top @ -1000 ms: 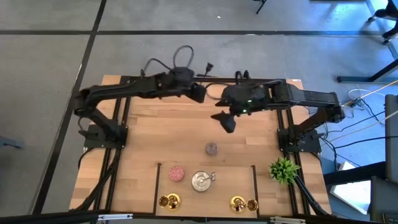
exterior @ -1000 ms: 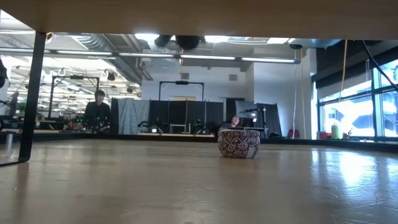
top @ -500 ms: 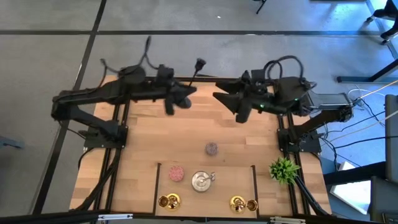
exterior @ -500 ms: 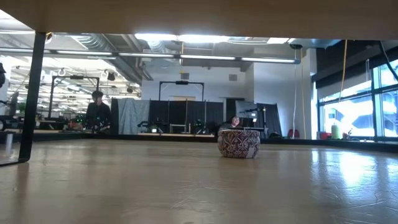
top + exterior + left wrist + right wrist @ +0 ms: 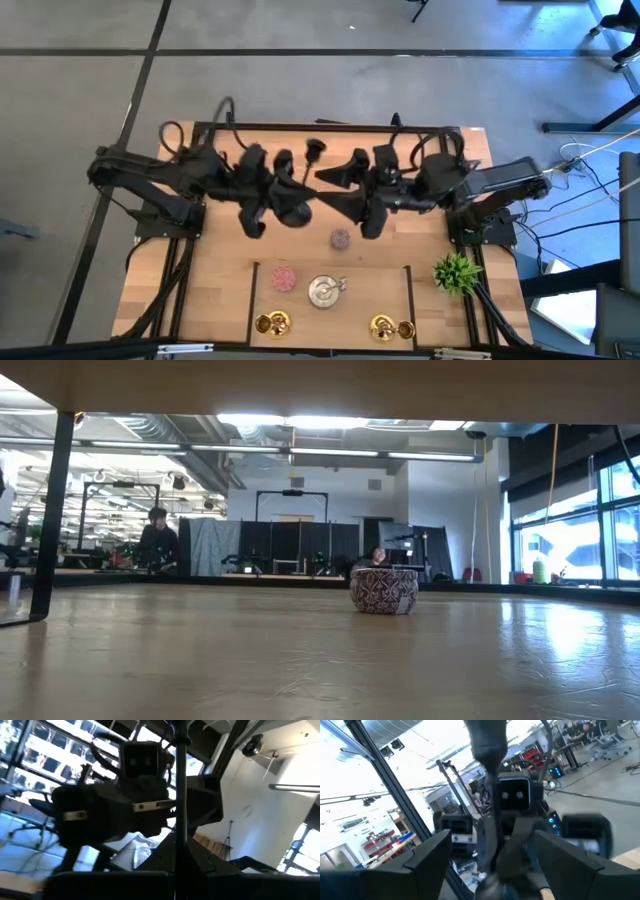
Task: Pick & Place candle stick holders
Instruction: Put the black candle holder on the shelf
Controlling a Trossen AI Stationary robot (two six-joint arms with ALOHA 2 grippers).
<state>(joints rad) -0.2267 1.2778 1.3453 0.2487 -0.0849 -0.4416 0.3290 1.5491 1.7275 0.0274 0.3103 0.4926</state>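
Note:
A black candle stick holder with a thin stem [image 5: 180, 795] is held high above the table's middle, its cup [image 5: 313, 150] at one end and its round base [image 5: 291, 212] at the other. My left gripper [image 5: 297, 190] is shut on it. My right gripper [image 5: 336, 190] faces it from the right. It is open, and its fingers [image 5: 427, 855] stand on either side of the holder [image 5: 487, 750] without visibly touching it. A mauve glittery holder [image 5: 341, 239] rests on its base on the bare wood and also shows in the low view [image 5: 384, 590]. My left gripper pinches the black holder's thin stem [image 5: 179, 862] between its two shut fingers, whose dark tips hide the exact spot. The fingers come roughly level from the table's left and lie across the stem. The holder is lifted clear of the table, cup end up.
Near the front edge, inside a black-lined area, stand a pink holder [image 5: 285, 278], a silver one [image 5: 324, 290] and small gold ones [image 5: 272, 323] [image 5: 383, 326]. A green spiky plant [image 5: 456, 272] stands at the right. People and desks show in the room beyond.
My left gripper has come from the table's far edge toward its middle, and both grippers have risen and tipped up from pointing down to about level. They now face each other. My left gripper has stayed shut and carried the black holder along. My right gripper has stayed open.

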